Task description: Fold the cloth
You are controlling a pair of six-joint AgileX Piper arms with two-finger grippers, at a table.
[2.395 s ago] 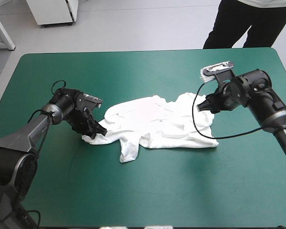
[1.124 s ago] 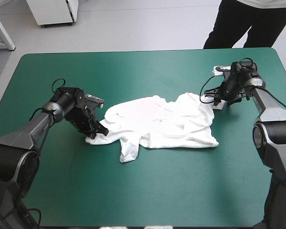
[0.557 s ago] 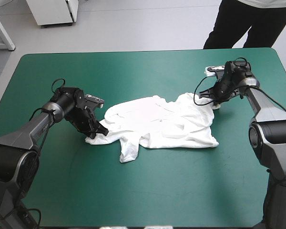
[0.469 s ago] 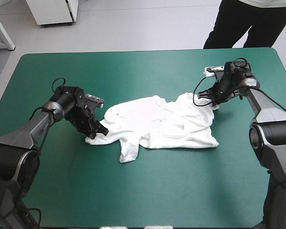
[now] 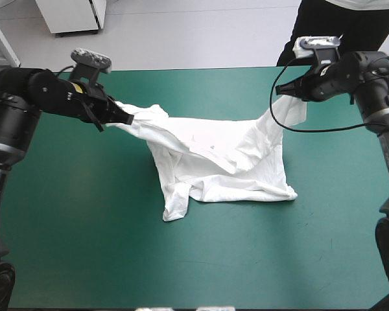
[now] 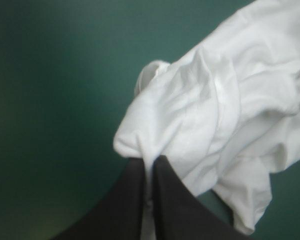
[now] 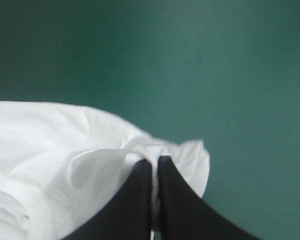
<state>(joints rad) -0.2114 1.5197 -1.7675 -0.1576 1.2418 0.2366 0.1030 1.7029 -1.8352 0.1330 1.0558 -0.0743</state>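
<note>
White T-shirt [image 5: 214,159], long axis crosswise, between left gripper [image 5: 128,120] and right gripper [image 5: 282,91]

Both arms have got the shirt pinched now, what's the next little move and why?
Probably lift both a little higher and draw them apart. The left gripper and right gripper are each shut on an edge of the T-shirt, which sags wrinkled between them, its lower part lying bunched on the table. Tension should smooth it.
</note>
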